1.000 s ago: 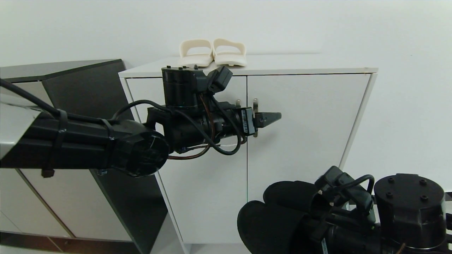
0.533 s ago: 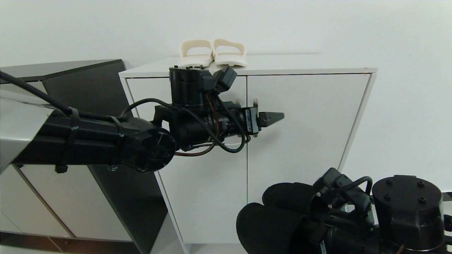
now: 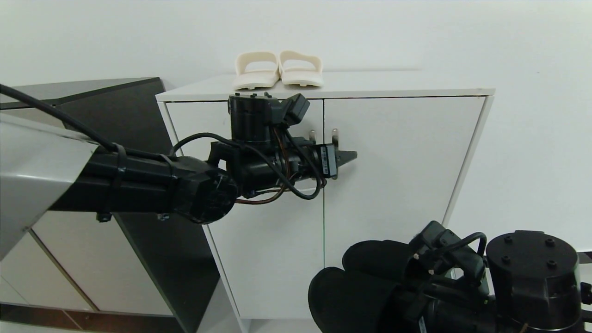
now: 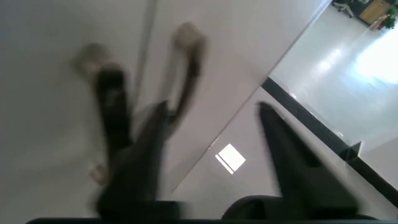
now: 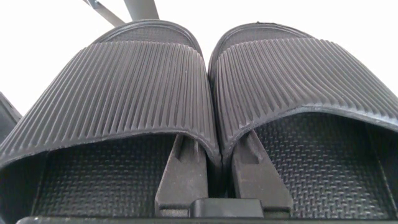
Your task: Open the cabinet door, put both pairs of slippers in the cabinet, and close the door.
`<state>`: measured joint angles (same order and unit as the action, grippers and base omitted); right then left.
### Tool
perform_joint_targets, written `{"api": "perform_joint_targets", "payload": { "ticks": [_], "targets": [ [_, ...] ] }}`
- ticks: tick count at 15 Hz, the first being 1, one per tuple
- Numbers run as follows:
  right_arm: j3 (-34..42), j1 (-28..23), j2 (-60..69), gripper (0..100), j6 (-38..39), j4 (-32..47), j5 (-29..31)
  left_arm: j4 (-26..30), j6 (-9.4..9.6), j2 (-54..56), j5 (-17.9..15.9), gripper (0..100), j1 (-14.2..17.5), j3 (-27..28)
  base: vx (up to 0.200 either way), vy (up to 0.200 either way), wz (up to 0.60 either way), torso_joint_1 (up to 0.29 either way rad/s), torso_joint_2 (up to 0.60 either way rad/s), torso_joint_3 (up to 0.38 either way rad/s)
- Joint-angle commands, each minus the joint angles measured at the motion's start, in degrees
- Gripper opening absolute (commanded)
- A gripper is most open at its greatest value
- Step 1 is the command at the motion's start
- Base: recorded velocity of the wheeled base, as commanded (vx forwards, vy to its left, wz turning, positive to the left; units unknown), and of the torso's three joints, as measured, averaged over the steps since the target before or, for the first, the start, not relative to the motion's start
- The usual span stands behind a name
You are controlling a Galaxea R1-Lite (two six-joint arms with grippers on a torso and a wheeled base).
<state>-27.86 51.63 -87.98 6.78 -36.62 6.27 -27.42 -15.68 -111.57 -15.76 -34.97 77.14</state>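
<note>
The left gripper (image 3: pixel 348 158) is hovering with its jaws spread apart at the pair of metal handles (image 3: pixel 334 137) where the two doors of the white cabinet (image 3: pixel 397 152) meet. The left wrist view is blurred, so one finger appears to be lying against a handle, though contact cannot be confirmed. Low on the robot's right, the right gripper (image 5: pixel 216 149) is pinching the adjoining inner walls of the black slippers (image 3: pixel 365 277) between closed jaws, carrying the pair together in front of the right-hand door.

Both doors are sitting flush and closed, so the task looks to be at its first step: a door is yet to be pulled open, neither pair is inside, and the closing is far off. The cream slippers (image 3: pixel 277 69) are resting side by side on the cabinet top, near its front edge, above the left door and well apart from either gripper.

A dark glossy unit (image 3: pixel 111 101) is standing just beside the cabinet on the left, and a plain white wall (image 3: pixel 462 37) is rising behind. The held black pair is hanging close to the right door's lower face, which may be crowding that door's swing.
</note>
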Motion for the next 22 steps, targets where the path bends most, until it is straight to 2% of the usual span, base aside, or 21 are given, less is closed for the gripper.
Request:
{"api": "perform_joint_targets", "payload": {
  "ticks": [1, 3, 5, 8, 11, 14, 19, 22],
  "targets": [
    [0.1, 0.1, -0.1, 0, 0.0, 0.0, 0.0, -0.1, 0.03, 0.3, -0.3, 0, -0.3, -0.2, 0.0, 0.0, 0.0, 0.0, 0.0, 0.0],
    [0.2, 0.1, 0.1, 0, 0.1, 0.0, -0.2, -0.1, 0.12, 1.7, -0.3, 0, -0.7, -1.4, 0.0, 0.0, 0.0, 0.0, 0.0, 0.0],
    [1.5, 0.9, 0.6, 0, -0.1, 0.0, -3.1, -0.1, 0.56, 3.6, -0.3, 0, -1.8, -3.6, 0.0, 0.0, 0.0, 0.0, 0.0, 0.0],
    [4.0, 1.4, 1.9, 0, -2.3, -1.6, -7.2, -0.3, 1.88, 6.5, -0.2, 0, -3.5, -6.9, 0.0, 0.0, 0.0, 0.0, 0.0, 0.0],
    [6.0, 1.5, 2.0, 0, -4.0, -4.4, -8.5, -0.3, 2.93, 9.4, 0.0, 0, -5.8, -9.6, 0.0, 0.0, 0.0, 0.0, 0.0, 0.0],
    [6.6, 1.5, 2.1, 0, -5.1, -4.5, -9.2, -0.5, 3.11, 11.6, -0.1, 0, -6.4, -11.5, 0.0, 0.0, 0.0, 0.0, 0.0, 0.0],
    [6.5, 1.5, 1.8, 0, -5.2, -4.5, -9.2, -0.6, 4.78, 20.3, 2.9, 0, -7.3, -21.0, 0.0, 0.0, 0.0, 0.0, 0.0, 0.0],
    [6.4, 1.5, 1.8, 0, -5.2, -4.5, -9.2, -0.4, 4.6, 22.7, 3.3, 0, -6.4, -22.1, 0.0, 0.0, 0.0, 0.0, 0.0, 0.0]
  ]
}}
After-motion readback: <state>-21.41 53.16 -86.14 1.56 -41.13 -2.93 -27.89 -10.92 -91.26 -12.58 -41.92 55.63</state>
